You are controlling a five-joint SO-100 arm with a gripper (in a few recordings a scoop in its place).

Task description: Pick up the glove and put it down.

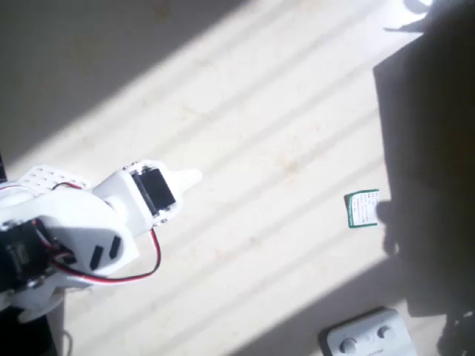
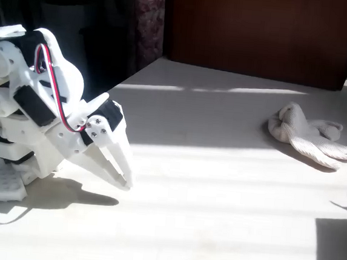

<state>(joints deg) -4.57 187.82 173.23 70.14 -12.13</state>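
Observation:
The glove (image 2: pixel 307 134) is a pale beige, wrinkled fabric lump lying flat on the white table (image 2: pixel 217 188), far to the right in the fixed view, with its fingers pointing right. My white gripper (image 2: pixel 125 179) is at the left of that view, tilted down toward the tabletop, far from the glove. Its two fingers lie together with nothing between them. In the overhead view the gripper (image 1: pixel 194 176) points right from the arm at the left edge.
A small green-and-white card (image 1: pixel 362 208) lies on the table right of centre. A white box with round knobs (image 1: pixel 367 337) sits at the bottom edge. Deep shadow covers the right side. A dark wooden panel (image 2: pixel 261 34) stands behind the table.

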